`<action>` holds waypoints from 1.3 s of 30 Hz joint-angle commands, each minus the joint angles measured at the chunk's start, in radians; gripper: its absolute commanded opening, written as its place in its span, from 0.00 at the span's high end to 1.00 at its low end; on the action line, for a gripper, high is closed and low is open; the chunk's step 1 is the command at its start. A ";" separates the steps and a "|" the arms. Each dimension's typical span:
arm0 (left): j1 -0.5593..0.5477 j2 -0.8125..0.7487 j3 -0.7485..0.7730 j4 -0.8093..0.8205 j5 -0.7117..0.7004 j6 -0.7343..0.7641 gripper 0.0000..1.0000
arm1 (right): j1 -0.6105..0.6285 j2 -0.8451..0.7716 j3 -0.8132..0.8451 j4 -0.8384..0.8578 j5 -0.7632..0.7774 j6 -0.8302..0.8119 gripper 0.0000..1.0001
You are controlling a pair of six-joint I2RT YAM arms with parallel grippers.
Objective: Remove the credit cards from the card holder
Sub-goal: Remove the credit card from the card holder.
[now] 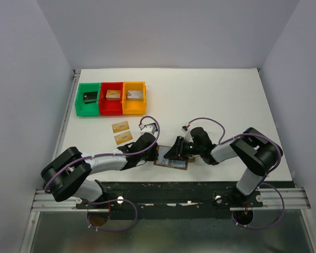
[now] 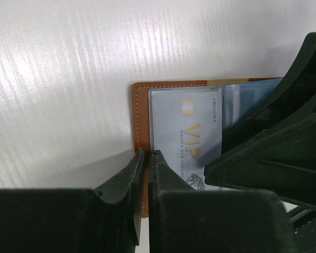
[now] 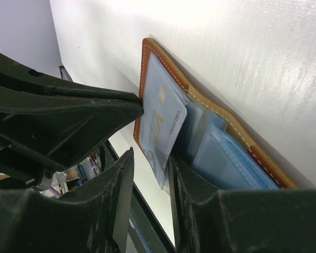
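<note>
The brown leather card holder (image 1: 171, 162) lies open near the table's front edge. My left gripper (image 1: 156, 153) is shut on its left leather edge (image 2: 139, 116), which runs between the fingers (image 2: 146, 161). A pale blue VIP credit card (image 2: 187, 134) sticks partly out of the clear pocket. My right gripper (image 1: 175, 153) is open, and the card's lower corner (image 3: 160, 126) sits between its fingers (image 3: 150, 163), next to the right finger. Pale blue inner pockets (image 3: 226, 158) show beside it. Two tan-gold credit cards (image 1: 120, 127) (image 1: 124, 137) lie on the table to the left.
Green (image 1: 88, 86), red (image 1: 111, 85) and orange (image 1: 134, 84) bins stand at the back left, each with a card inside. The table's front edge and a dark rail run just below the card holder. Both arms meet over it.
</note>
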 commanded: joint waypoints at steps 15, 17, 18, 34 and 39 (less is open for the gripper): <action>-0.001 0.066 -0.022 -0.037 0.027 -0.020 0.96 | 0.019 -0.160 -0.027 -0.154 0.051 -0.058 0.64; -0.001 0.068 -0.022 -0.037 0.028 -0.018 0.97 | 0.016 -0.174 -0.026 -0.166 0.054 -0.061 0.65; 0.000 0.068 -0.021 -0.037 0.028 -0.021 0.98 | 0.017 -0.178 -0.026 -0.171 0.054 -0.062 0.65; 0.014 0.083 -0.027 -0.034 0.034 -0.029 1.00 | 0.017 -0.246 -0.014 -0.269 0.072 -0.092 0.69; 0.019 0.091 -0.025 -0.035 0.037 -0.032 1.00 | 0.017 -0.264 -0.014 -0.292 0.081 -0.096 0.70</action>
